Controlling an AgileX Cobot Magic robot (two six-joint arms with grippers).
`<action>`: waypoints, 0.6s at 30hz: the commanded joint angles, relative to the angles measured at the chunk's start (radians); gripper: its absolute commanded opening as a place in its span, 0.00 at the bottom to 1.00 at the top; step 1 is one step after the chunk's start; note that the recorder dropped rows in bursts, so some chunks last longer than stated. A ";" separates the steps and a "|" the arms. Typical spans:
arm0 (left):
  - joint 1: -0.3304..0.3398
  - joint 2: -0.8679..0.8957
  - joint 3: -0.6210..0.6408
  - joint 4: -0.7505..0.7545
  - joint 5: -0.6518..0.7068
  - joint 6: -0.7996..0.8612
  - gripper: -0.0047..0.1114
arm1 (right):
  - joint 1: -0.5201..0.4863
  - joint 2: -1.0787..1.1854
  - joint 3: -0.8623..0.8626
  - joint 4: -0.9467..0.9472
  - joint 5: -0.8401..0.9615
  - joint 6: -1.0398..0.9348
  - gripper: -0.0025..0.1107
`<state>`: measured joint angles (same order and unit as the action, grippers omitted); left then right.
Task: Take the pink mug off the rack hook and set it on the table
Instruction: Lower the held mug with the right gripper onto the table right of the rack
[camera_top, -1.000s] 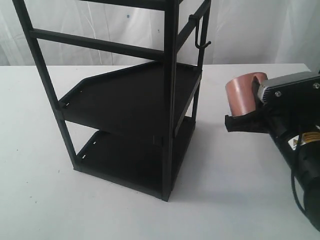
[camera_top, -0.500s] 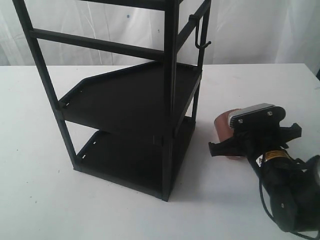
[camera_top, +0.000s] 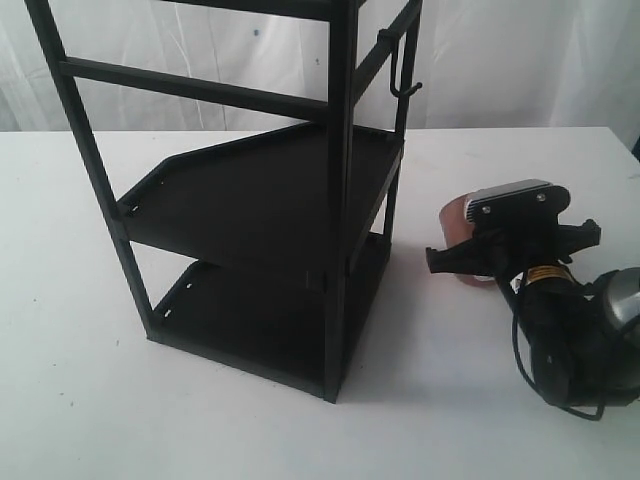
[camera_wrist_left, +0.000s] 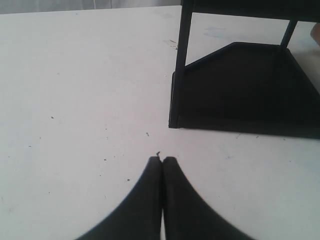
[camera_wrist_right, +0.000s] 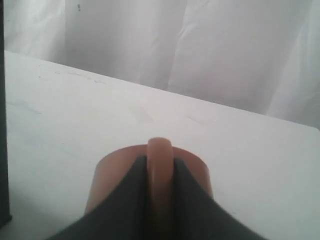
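The pink mug (camera_top: 455, 226) is low over the white table (camera_top: 200, 420), to the right of the black rack (camera_top: 340, 200). My right gripper (camera_top: 468, 256) is shut on its loop handle. In the right wrist view the handle (camera_wrist_right: 160, 152) is pinched between both black fingers (camera_wrist_right: 132, 190), with the mug body (camera_wrist_right: 107, 175) behind them. Whether the mug's base touches the table does not show. The rack hook (camera_top: 405, 86) hangs bare high on the rack's right side. My left gripper (camera_wrist_left: 162, 160) is shut on nothing, well above the table, higher than the rack's bottom shelf (camera_wrist_left: 240, 95).
The rack's two black shelves and square posts stand left of the mug, and one post edge (camera_wrist_right: 4, 150) shows in the right wrist view. A white curtain (camera_wrist_right: 200, 45) backs the table. Bare tabletop lies in front of and to the right of the rack.
My right gripper came down with the mug from about middle-shelf height to just over the table. It then shifted slightly back. The left gripper's earlier position is not shown.
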<state>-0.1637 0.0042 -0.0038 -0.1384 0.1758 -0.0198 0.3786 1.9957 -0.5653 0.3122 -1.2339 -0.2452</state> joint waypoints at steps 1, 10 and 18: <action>0.002 -0.004 0.004 -0.003 -0.003 -0.002 0.04 | -0.012 0.026 0.031 -0.023 0.013 0.044 0.02; 0.002 -0.004 0.004 -0.003 -0.003 -0.002 0.04 | -0.012 0.026 0.148 -0.040 0.013 0.065 0.02; 0.002 -0.004 0.004 -0.003 -0.003 -0.002 0.04 | -0.012 0.026 0.177 -0.100 0.013 0.065 0.02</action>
<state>-0.1637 0.0042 -0.0038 -0.1384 0.1758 -0.0198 0.3767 1.9829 -0.4260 0.2366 -1.2990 -0.1941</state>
